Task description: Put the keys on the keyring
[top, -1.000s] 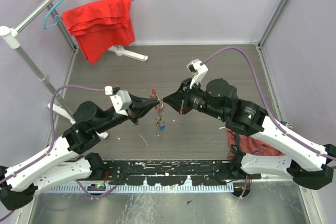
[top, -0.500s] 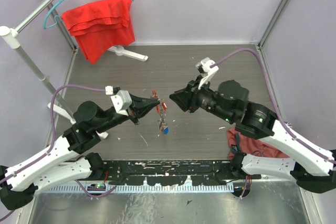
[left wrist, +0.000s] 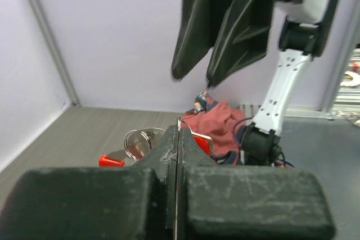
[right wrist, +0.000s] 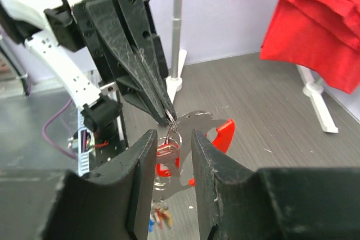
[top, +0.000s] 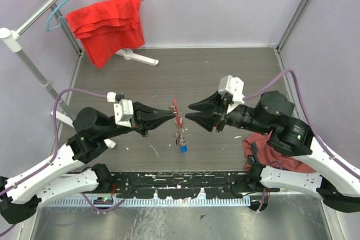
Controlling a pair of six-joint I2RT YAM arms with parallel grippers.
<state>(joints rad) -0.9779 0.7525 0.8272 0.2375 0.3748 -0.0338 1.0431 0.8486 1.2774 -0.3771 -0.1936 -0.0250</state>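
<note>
My left gripper [top: 172, 112] is shut on a thin wire keyring [right wrist: 173, 121], which it holds above the table. The keys [top: 180, 134] hang in a bunch below it, with a blue tag [top: 183, 149] lowest. In the right wrist view a red-headed key [right wrist: 169, 160] and a flat silver piece with red ends [right wrist: 220, 132] dangle from the ring. My right gripper [top: 188, 112] faces the left gripper [right wrist: 167, 115] from the right. It is open, its tips just short of the bunch, holding nothing. In the left wrist view the ring's wire sits pinched in my left gripper [left wrist: 179, 130].
A red cloth [top: 107, 26] hangs on a teal hanger at the back left, by a white stand base [top: 138, 56]. A dark red cloth [top: 264, 155] lies under the right arm. Pale lavender walls close in the table.
My right gripper has opened and drawn back to the right, away from the bunch. The left gripper has shifted slightly right, and the keys now hang a little lower and further right.
</note>
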